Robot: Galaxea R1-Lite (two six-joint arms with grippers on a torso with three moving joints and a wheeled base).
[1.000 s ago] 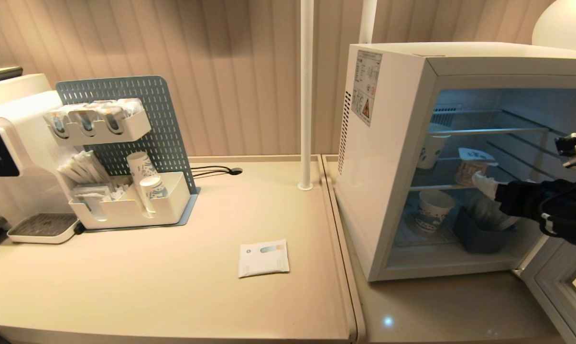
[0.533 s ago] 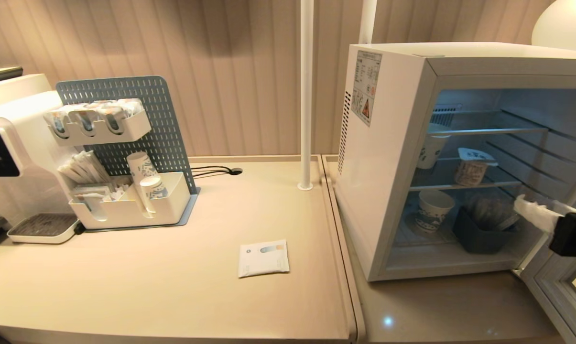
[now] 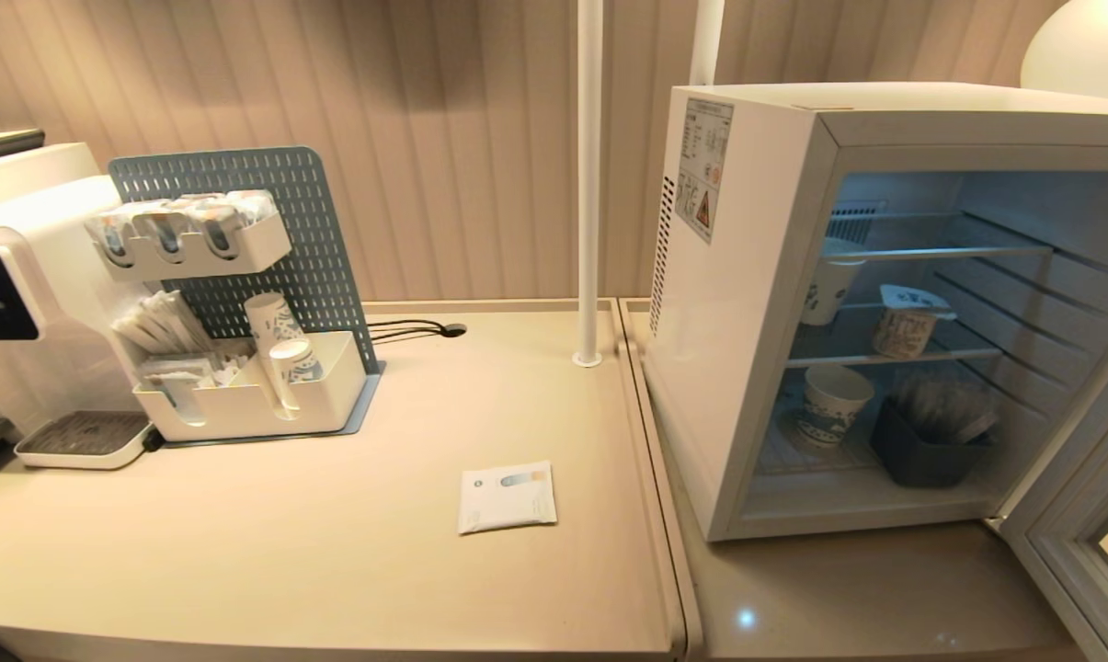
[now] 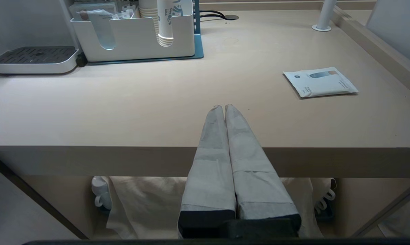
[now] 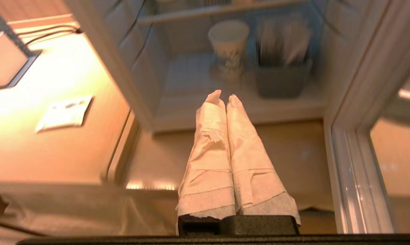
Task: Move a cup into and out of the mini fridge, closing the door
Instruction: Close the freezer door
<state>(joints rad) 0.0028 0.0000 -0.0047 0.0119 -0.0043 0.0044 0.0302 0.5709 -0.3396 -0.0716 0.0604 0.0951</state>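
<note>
we read the put-in half of the task as done, with the door-closing and the take-out half left. counting left to right in the head view: one drinks machine at the counter's far left; one blue pegboard organiser with two patterned paper cups in its lower bin, sachets beside them we cannot count; one flat white packet lying alone mid-counter; two white poles; one mini fridge. inside it, three more cups, two on the middle wire shelf and one on the floor, and one dark bin of sticks. the cup stands upright on the middle shelf, nothing touching it. the door hangs open at the far right. neither arm shows in the head view. left gripper has its fingers pressed together, empty, at the counter's near edge. right gripper likewise closed on nothing, outside the fridge opening.
</note>
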